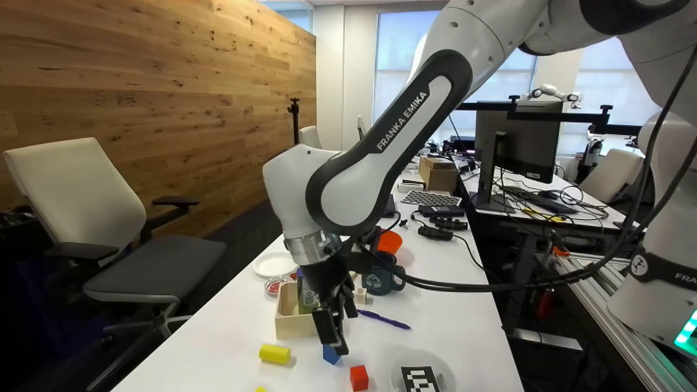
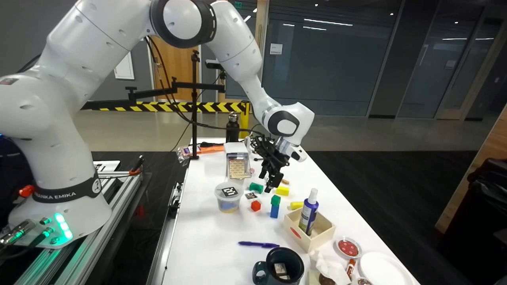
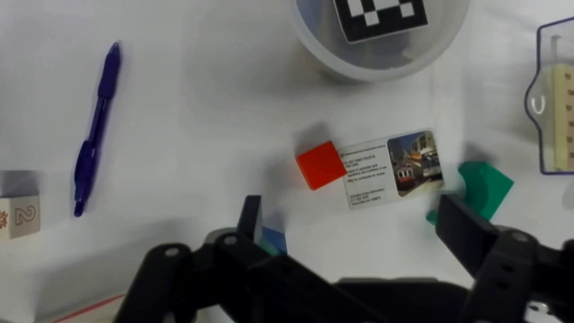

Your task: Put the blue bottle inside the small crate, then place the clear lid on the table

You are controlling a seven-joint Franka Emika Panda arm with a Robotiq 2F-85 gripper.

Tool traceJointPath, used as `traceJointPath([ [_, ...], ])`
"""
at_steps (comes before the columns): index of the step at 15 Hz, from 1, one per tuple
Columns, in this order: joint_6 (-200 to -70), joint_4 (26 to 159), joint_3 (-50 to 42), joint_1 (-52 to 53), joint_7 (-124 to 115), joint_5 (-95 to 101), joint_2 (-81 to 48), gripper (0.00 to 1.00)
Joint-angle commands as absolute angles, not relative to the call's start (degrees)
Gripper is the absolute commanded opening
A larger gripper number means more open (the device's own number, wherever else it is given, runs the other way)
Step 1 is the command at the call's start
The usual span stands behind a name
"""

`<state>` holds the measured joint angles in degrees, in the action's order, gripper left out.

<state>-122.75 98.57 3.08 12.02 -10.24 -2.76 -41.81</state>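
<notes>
- Your gripper (image 3: 350,213) hangs over the table (image 3: 202,103), fingers wide apart and gripping nothing.
- The blue bottle (image 2: 309,215) stands inside the small crate (image 2: 301,239), leaning a little; in an exterior view both are to the right of the gripper and nearer the camera. That half looks done, so leave it be.
- Your step in hand, as I judge it, is reaching the clear lid (image 3: 381,58): it sits on the tub (image 2: 228,205), above the fingertips in the wrist view.
- Gain height before you slide across: the blue block (image 3: 274,237), carrying a green block (image 2: 275,200), is just beside one finger, and the red block (image 3: 320,165) lies between you and the tub.
- Centre over the lid, then come straight down. I cannot tell whether it fits between the jaws; if not, pinch the rim and ease it up slowly, lest the tub come along or the marker (image 3: 381,20) slide.
- Lower it flat, up and left of the fingertips in the wrist view, between the pen (image 3: 96,130) and the red block.
</notes>
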Motion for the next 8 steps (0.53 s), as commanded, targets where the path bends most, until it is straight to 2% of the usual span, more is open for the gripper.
traceJointPath([
  [1, -123.18, 102.99, 3.73, 11.45, -11.37, -3.54, -40.62, 1.0],
  [5, -124.93, 106.19, 4.52, 11.07, -12.1, -5.33, -40.03, 1.0],
  [8, -123.24, 103.29, 3.82, 11.69, -11.4, -3.28, -42.06, 1.0],
])
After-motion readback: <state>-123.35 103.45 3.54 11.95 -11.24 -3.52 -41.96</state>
